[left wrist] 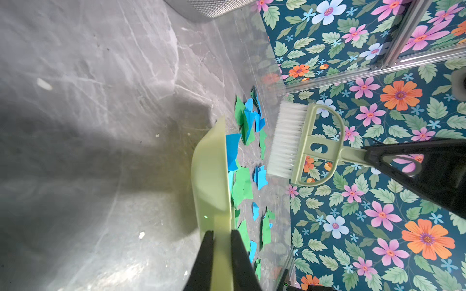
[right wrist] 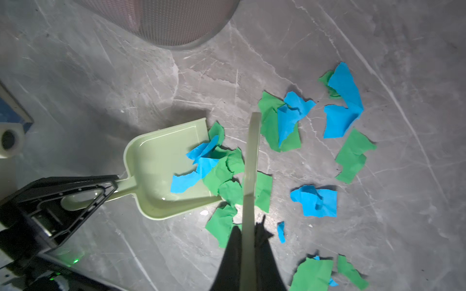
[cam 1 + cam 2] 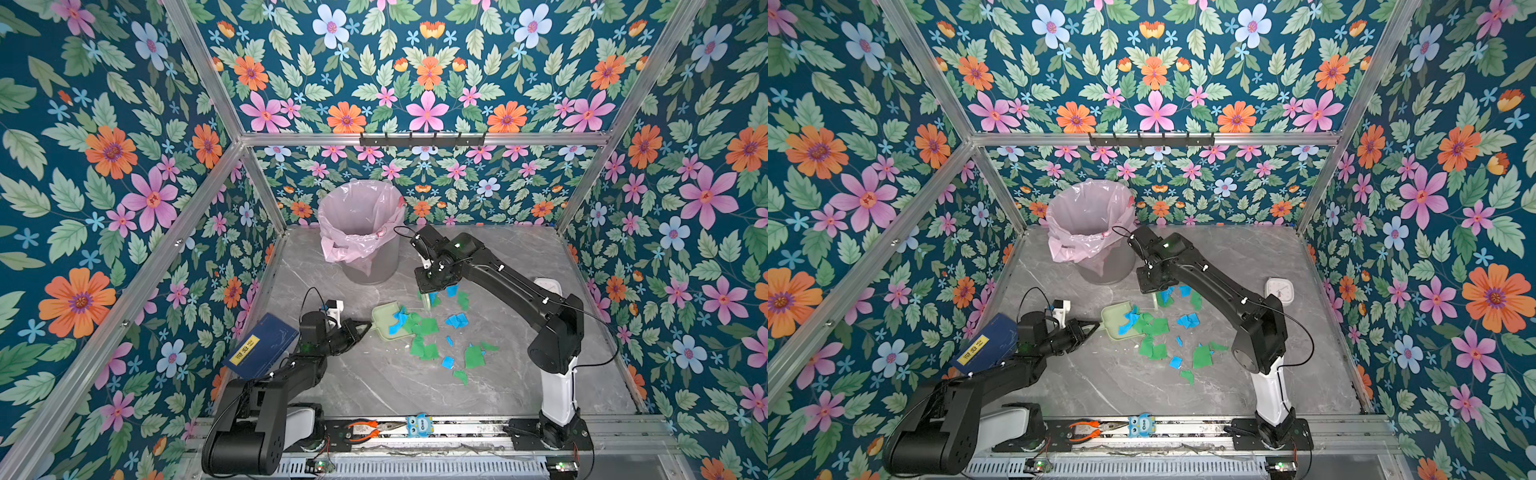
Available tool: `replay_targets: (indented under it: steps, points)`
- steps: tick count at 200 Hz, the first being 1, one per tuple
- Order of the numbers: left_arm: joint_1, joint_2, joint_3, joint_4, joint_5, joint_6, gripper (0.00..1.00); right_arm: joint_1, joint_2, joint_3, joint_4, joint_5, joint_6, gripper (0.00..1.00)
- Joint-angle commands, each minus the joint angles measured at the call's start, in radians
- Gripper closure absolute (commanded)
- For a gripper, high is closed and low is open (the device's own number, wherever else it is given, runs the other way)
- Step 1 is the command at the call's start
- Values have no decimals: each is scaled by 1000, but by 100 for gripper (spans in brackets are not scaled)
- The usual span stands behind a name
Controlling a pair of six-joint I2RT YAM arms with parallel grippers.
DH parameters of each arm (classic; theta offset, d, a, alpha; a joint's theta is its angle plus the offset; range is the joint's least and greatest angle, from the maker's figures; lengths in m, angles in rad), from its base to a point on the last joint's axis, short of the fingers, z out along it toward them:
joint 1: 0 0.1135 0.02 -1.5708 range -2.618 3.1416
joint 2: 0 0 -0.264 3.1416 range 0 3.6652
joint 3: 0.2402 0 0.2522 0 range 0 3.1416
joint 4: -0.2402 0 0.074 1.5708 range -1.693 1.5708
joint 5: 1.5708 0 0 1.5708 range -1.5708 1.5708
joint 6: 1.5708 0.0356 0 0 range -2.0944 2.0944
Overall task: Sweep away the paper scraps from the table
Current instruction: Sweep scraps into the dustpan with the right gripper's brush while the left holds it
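The grey surface (image 3: 374, 386) has paper scraps (image 3: 428, 326) in the middle. A bin (image 3: 370, 266) stands at the far side and a clock (image 3: 1279, 289) at the right.

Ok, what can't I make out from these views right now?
- Brush bristles: mostly under the right hand in both top views; edge-on in the right wrist view.
- Dustpan inside: left wrist view, its own wall hides it.
- Bin bottom: both top views, the bag rim hides it.
- Clock face: too small in a top view.
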Motion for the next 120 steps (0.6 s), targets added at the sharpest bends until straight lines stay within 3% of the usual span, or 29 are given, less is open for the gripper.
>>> replay_targets:
  steps: [1,120]
  points:
    - [0,37,-4,112,16,-14,100,-1,2,-18,-24,68,-10,100]
    - [-21,317,-44,475,44,-99,100,25,108,-6,39,-53,-1,100]
